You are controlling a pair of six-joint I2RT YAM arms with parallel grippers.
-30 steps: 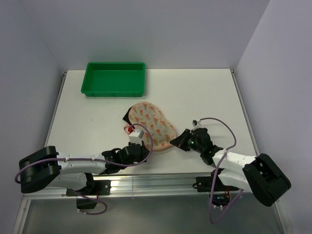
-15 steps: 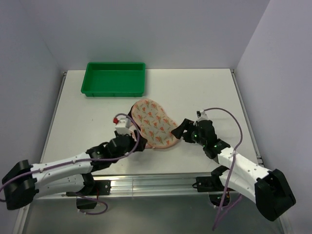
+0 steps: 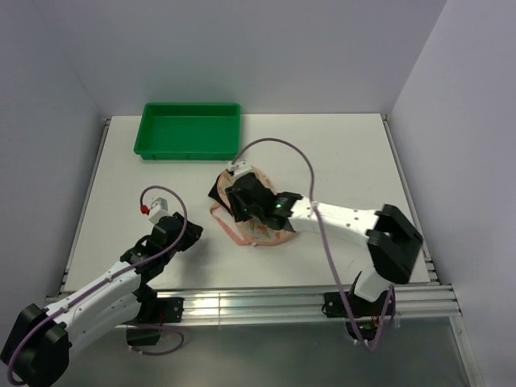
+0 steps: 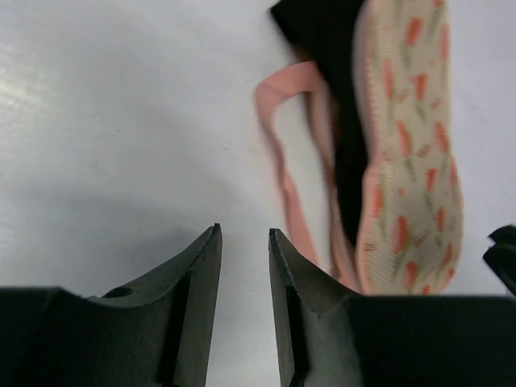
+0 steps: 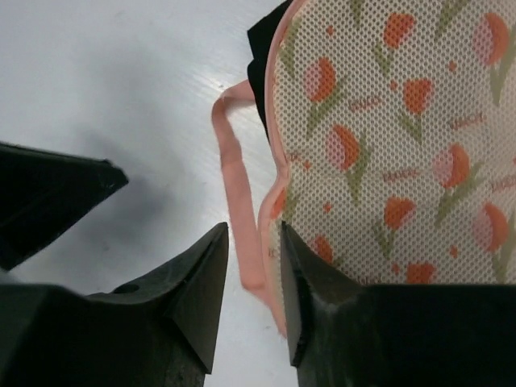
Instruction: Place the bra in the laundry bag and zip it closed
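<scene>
Ease right hand [image 5: 252, 234], fingers slightly apart and empty, onto the rim of the laundry bag [image 5: 387, 137] just ahead, tucking the bra [image 5: 260, 64] peeking out ahead-left fully inside, with left hand [image 4: 244, 234] likewise slightly apart, empty.

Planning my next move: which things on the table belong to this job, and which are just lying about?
Belongs to the job:
laundry bag
bra, showing at the bag's open edge

Just lying about:
green tray
</scene>
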